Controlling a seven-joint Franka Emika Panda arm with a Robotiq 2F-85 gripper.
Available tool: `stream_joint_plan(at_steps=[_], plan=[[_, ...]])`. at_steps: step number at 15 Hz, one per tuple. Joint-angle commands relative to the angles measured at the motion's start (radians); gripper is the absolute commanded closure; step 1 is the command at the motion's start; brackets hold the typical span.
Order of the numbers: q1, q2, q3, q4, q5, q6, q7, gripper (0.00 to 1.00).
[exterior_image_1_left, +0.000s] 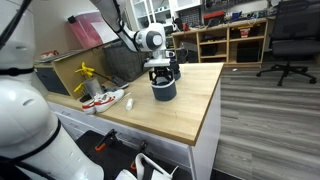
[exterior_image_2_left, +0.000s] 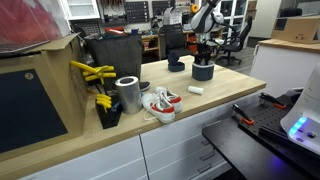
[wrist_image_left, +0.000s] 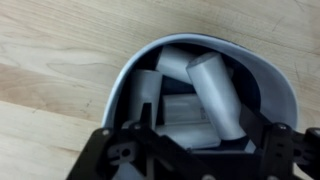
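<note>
The arm (exterior_image_1_left: 128, 37) was bent down over the cup (exterior_image_1_left: 164, 92); the gripper (exterior_image_1_left: 161, 72) was held wide open and empty just above it.

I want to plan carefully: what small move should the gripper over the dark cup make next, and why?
Probably a short, straight lift. The gripper stands open just above the dark cup, nothing sits between its fingers, and the white cylinders lie loose inside, so rising would clear the rim safely.

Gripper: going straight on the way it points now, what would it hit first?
Probably the pale cylinders lying in the dark cup directly below the gripper; how far off they are is unclear.
</note>
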Motion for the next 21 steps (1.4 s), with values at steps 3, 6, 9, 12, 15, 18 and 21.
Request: stream_joint_plan(at_steps=[3,6,9,12,15,18,21], plan=[[-0.015,-0.001,0.025,0.012,0.014,-0.017,-0.044,0.08],[-0.026,-0.017,0.041,-0.004,0.020,-0.011,-0.098,0.04],[-0.039,-0.020,0.054,-0.012,0.018,-0.009,-0.176,0.00],[-0.048,-0.007,0.061,-0.008,-0.002,-0.013,-0.251,0.00],[-0.040,0.005,0.048,-0.013,-0.038,0.005,-0.285,0.00],[-0.033,0.001,0.041,-0.029,-0.080,0.033,-0.288,0.03],[-0.032,-0.005,0.037,-0.054,-0.107,0.075,-0.272,0.04]])
